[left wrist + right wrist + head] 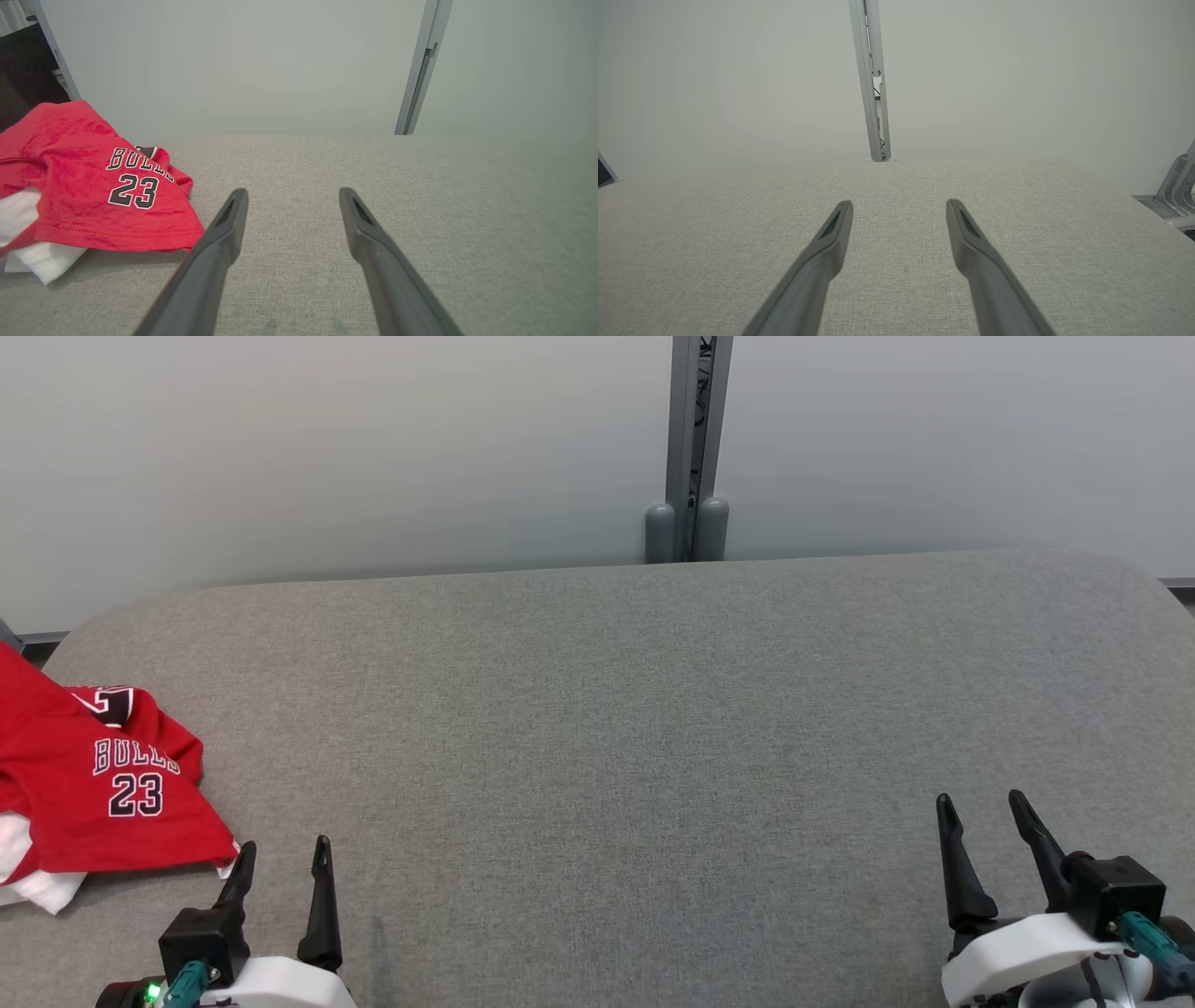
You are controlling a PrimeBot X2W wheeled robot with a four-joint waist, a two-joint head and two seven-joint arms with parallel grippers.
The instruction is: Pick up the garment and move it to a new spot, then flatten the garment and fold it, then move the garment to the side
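Garment (103, 784), a red jersey lettered BULLS 23 with white fabric showing under its near edge, lies bunched at the left edge of the grey padded surface (607, 709). Crumpled as it is, it needs lifting before it can be spread. The left gripper (285, 845) sits just right of the near hem, apart from the cloth, fingers spread wide and holding nothing. It is the closer arm, so likely placed for the pick. The broad middle of the surface would serve as the new spot. The right gripper (979, 798) rests at the near right, well apart from the jersey, equally wide and empty, probably in reserve for flattening.
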